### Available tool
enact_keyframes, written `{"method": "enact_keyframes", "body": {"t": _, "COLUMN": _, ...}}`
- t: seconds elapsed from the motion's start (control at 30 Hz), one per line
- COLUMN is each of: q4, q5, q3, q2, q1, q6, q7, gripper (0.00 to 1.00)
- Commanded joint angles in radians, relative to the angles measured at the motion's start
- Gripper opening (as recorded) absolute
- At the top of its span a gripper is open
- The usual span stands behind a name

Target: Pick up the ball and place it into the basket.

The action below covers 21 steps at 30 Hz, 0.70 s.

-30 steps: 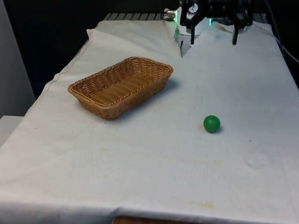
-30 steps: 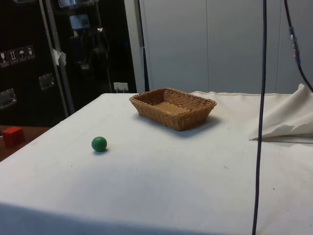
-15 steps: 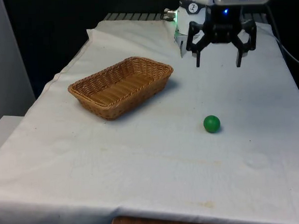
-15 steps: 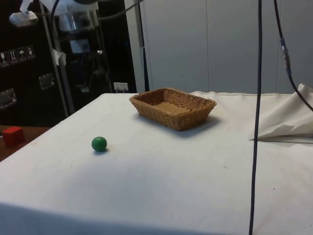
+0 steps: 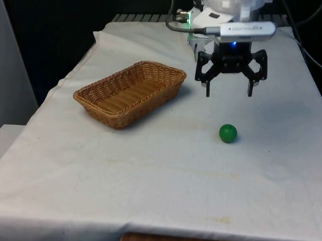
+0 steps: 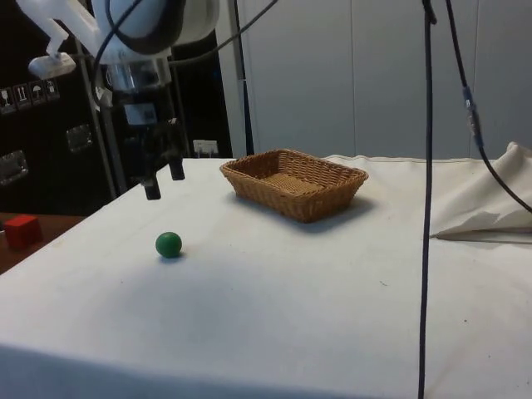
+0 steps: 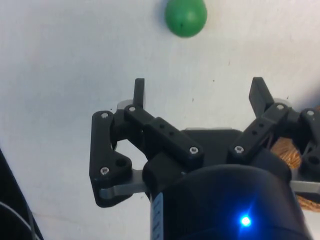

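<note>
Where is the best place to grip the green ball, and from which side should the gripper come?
Probably from straight above, closing the jaws across the ball's middle. It is round and lies free on the cloth, well apart from the basket, so no side matters. The gripper hangs open above the cloth, short of it.

Ball is clipped by the wrist view's edge. Basket is mostly hidden behind the gripper body there. Arm is cut off in the side view.

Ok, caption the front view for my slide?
Open pincer hovers above green ball, wicker basket empty.
</note>
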Motion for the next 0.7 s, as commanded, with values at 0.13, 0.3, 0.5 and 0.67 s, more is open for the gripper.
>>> {"method": "enact_keyframes", "body": {"t": 0.13, "q4": 0.004, "q5": 0.035, "q3": 0.002, "q2": 0.034, "q1": -0.017, "q6": 0.041, "q7": -0.047, "gripper": 1.00}}
{"method": "enact_keyframes", "body": {"t": 0.3, "q4": 0.003, "q5": 0.051, "q3": -0.009, "q2": 0.051, "q1": -0.016, "q6": 0.053, "q7": -0.072, "gripper": 1.00}}
{"method": "enact_keyframes", "body": {"t": 0.5, "q4": 0.015, "q5": 0.069, "q3": 0.007, "q2": 0.093, "q1": -0.014, "q6": 0.106, "q7": -0.078, "gripper": 1.00}}
{"method": "enact_keyframes", "body": {"t": 0.67, "q4": 0.029, "q5": 0.065, "q3": 0.013, "q2": 0.115, "q1": -0.011, "q6": 0.115, "q7": -0.070, "gripper": 1.00}}
